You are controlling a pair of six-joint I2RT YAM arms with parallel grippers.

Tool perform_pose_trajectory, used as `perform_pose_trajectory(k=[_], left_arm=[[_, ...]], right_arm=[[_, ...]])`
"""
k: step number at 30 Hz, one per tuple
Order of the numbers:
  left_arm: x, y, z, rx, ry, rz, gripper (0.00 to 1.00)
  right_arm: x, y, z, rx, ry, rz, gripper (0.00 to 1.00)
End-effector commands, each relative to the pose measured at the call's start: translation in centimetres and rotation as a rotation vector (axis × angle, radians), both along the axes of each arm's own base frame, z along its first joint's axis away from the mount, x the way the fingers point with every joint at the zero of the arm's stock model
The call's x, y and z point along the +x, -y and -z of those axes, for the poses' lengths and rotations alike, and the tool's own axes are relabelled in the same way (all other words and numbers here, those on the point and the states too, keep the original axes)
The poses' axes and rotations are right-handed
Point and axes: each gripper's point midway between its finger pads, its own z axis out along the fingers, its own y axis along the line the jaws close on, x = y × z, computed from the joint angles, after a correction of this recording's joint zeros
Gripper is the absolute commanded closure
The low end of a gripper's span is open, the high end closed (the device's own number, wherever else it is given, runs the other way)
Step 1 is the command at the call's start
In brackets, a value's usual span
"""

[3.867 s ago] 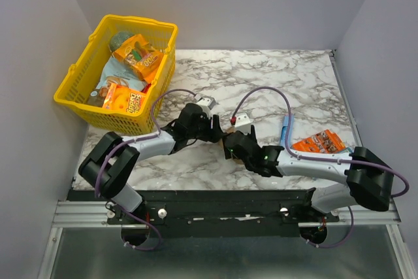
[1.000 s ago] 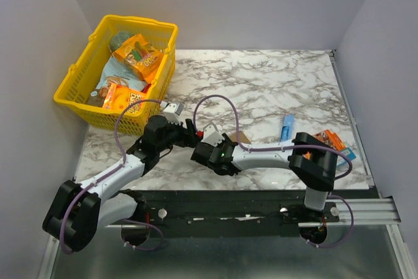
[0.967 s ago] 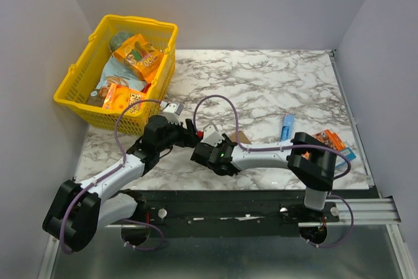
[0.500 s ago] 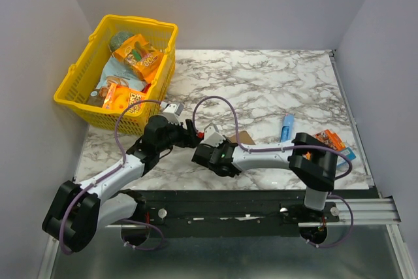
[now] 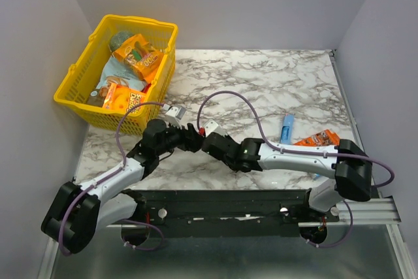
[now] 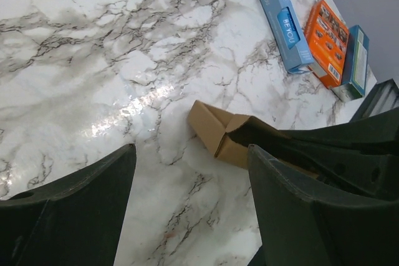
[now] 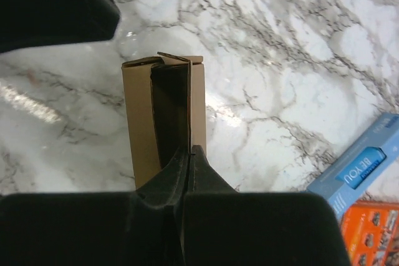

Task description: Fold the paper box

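Brown cardboard, the paper box (image 7: 163, 123) is held up above the marble table (image 5: 274, 83), its dark inside showing. The right gripper (image 7: 189, 151) is pinching one thin wall of it, jaws closed tight. The left gripper (image 6: 190, 172) is hovering near it, jaws gaping wide, clear of the box. Farther off, the yellow basket (image 5: 134, 22) is holding orange snack packets (image 5: 138, 57) and a pale blue pack (image 5: 119, 70). Compared with a second ago, the right arm is stretching lower, its elbow farther right.
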Motion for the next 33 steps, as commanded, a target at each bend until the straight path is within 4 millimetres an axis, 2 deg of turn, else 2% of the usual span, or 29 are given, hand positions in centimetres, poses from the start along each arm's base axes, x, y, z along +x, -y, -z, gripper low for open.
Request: perform_pose_trajectory(k=[1,3,4,6,8,11,13,15,16,18,19,22,31,33], left_arm=[[-1.8,1.4,-2.1,-0.080,0.094,0.117,0.19],[-2.1,1.5,-2.8,-0.102,0.132,0.129,0.19],[-2.6,1.4,-2.4,-0.107,0.134,0.139,0.19],[-3.2,1.7,-2.8,-0.136,0.166,0.175,0.18],[-4.0,1.8,-2.0,-0.139,0.159,0.210,0.17],[-4.1,2.0,-0.7,-0.109,0.156,0.233,0.18],[-4.0,2.0,1.0,-0.073,0.105,0.234,0.21],[-3.8,2.3,1.3,-0.068,0.094,0.242,0.23],[-3.9,2.4,2.1,-0.061,0.074,0.249,0.27],[-3.8,2.8,2.2,-0.064,0.083,0.265,0.32],[-3.9,3.0,3.0,-0.052,0.062,0.282,0.39],[-3.5,3.4,3.9,-0.023,0.052,0.291,0.46],[-2.3,4.4,4.3,0.003,0.074,0.259,0.53],[-2.2,4.6,4.4,0.006,0.072,0.258,0.53]], right_arm=[[-0.8,-1.2,-1.6,0.127,-0.089,-0.108,0.97],[-0.5,-1.2,-1.6,0.182,-0.136,-0.138,0.97],[-0.3,-1.2,-2.2,0.220,-0.138,-0.149,0.97],[0.0,-1.2,-2.1,0.281,-0.174,-0.185,0.97],[0.5,-1.2,-2.5,0.352,-0.202,-0.210,0.97],[0.9,-0.9,-1.9,0.396,-0.237,-0.226,0.97],[0.9,-0.9,-1.3,0.405,-0.267,-0.236,0.98],[0.9,-1.1,-0.9,0.412,-0.280,-0.240,0.98],[0.9,-1.1,-0.7,0.414,-0.285,-0.242,0.98],[0.8,-1.4,-0.2,0.424,-0.303,-0.244,0.98],[0.8,-1.5,-0.1,0.425,-0.307,-0.244,0.98],[0.8,-1.8,0.4,0.427,-0.326,-0.244,0.99],[-0.4,-3.4,-0.3,0.488,-0.396,-0.297,0.93],[-0.6,-3.7,-0.2,0.498,-0.414,-0.299,0.87]])
